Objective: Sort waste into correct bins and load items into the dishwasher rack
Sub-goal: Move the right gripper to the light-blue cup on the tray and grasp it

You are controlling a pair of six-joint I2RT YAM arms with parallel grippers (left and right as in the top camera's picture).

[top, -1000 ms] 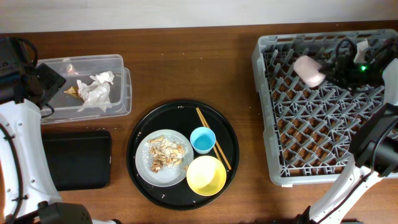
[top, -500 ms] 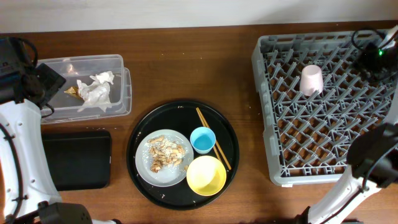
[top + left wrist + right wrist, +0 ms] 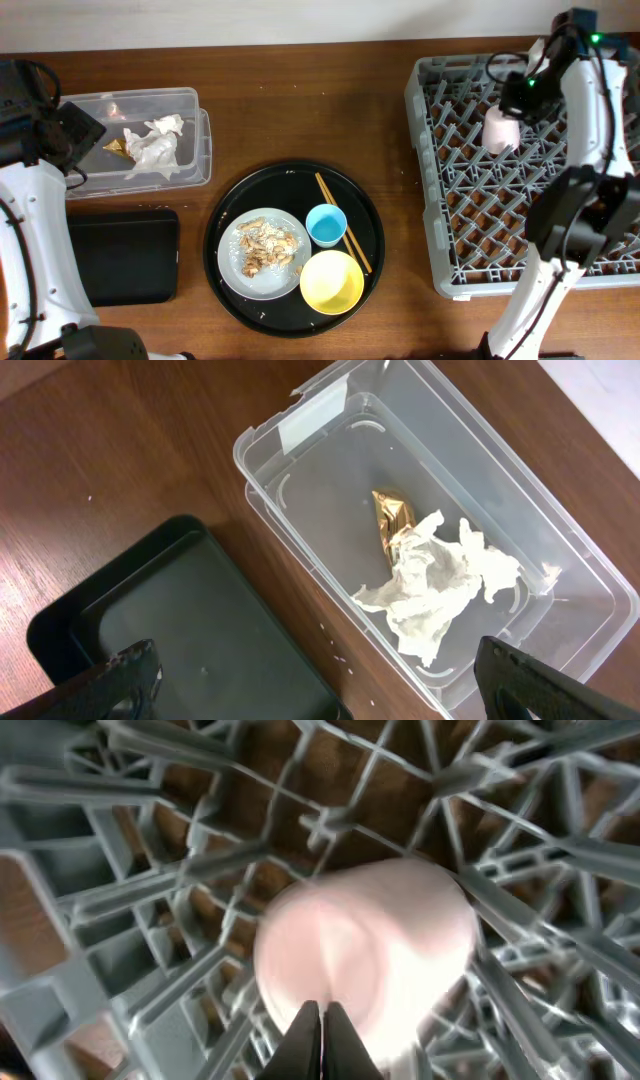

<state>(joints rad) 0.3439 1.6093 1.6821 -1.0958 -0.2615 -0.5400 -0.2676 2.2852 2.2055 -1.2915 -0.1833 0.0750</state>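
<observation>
Pink cup (image 3: 499, 128) sits in the dishwasher rack (image 3: 428, 195); right gripper (image 3: 322, 1038), fingers pressed together and empty, hovers just above. We judge loading underway; next move calls for adjusting the pink cup.

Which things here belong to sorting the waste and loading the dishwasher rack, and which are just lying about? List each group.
Part of the job: pink cup, blue cup, yellow bowl, plate, chopsticks, food scraps, tissue, gold wrapper, clear tub, shallow black tray, dishwasher rack.

Just lying about: round black tray.
</observation>
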